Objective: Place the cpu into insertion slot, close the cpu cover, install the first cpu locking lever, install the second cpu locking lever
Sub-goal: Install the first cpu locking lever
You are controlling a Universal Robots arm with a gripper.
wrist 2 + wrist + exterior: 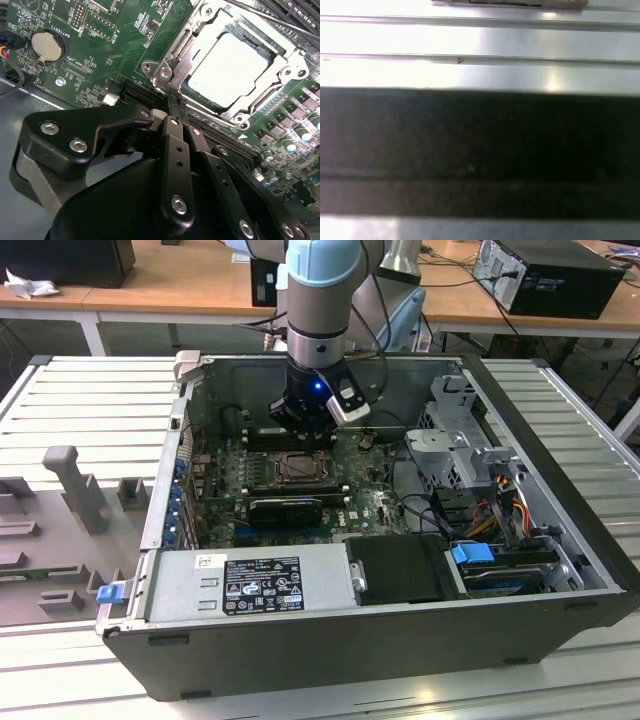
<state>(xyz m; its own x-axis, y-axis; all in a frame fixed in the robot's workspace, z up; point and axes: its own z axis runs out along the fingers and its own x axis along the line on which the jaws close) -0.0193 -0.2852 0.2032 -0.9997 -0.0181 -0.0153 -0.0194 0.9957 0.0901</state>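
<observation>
The cpu (227,67) lies flat in the insertion slot (297,468) on the green board, its pale metal top facing up. The silver cpu cover (282,67) is down around it, framing the chip through its window. A silver locking lever (172,70) runs along the socket's side. My gripper (176,111) hovers just off the socket's corner, beside the lever's hinge end, with its black fingers (175,150) pressed together and nothing visible between them. In the exterior view the gripper (300,420) hangs inside the open computer case, right behind the socket.
A grey labelled power supply box (250,585) fills the case's near side. A metal drive cage (460,440) with cables and a blue clip (472,553) stands at the exterior view's right. A coin battery (48,45) sits on the board. Grey fixtures (75,485) stand outside the case.
</observation>
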